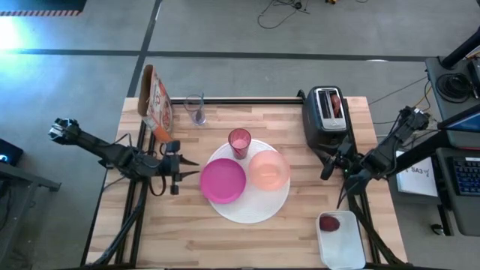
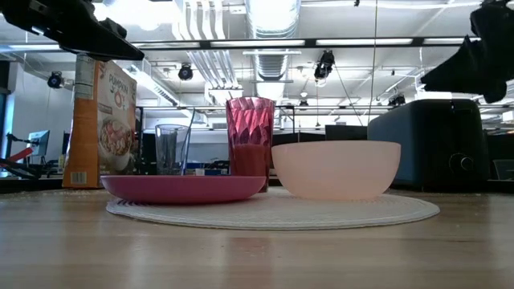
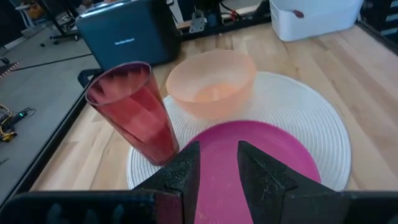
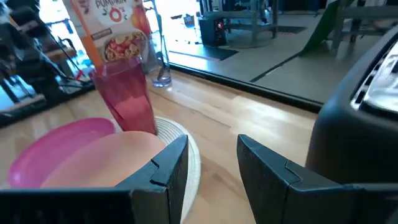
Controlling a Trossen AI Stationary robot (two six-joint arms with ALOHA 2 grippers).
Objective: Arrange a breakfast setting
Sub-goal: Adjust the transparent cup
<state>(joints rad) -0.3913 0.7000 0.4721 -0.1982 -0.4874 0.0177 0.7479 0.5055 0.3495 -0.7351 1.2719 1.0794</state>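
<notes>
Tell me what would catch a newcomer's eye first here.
The pink cluster mid-table: a magenta plate, pale pink bowl and pink tumbler crowd one white placemat. A black toaster stands at the far right, a cereal box far left.

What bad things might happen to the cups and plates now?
1. The tall pink faceted tumbler stands on the rim of the big round white placemat, close to the pale pink bowl; a nudge might tip it.
2. The left gripper hangs just beside the smaller magenta plate; moving forward, it might shove the plate into the bowl.
3. The clear glass stands near the table's back edge and could get pushed off.
</notes>
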